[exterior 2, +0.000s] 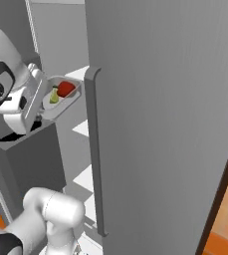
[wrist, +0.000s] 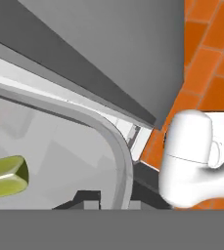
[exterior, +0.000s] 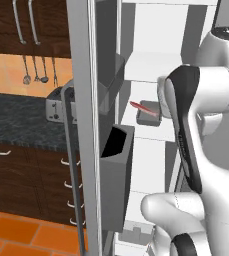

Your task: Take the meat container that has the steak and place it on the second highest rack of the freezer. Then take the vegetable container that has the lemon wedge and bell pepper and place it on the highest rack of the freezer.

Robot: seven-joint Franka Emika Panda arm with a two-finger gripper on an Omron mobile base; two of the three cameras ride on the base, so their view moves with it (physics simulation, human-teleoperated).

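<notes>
Lemon wedge (exterior 2: 54, 96) beside bell pepper (exterior 2: 65, 88) in vegetable container (exterior 2: 71, 102).

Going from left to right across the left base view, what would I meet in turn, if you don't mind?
Hanging utensils → toaster → freezer door edge → dark door bin → steak in its tray → the robot's arm.

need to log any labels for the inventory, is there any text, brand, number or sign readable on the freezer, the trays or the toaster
None: no readable text, brand, number or sign in any view.
The freezer, the vegetable container, the meat container and the toaster all have plain, unmarked surfaces.
</notes>
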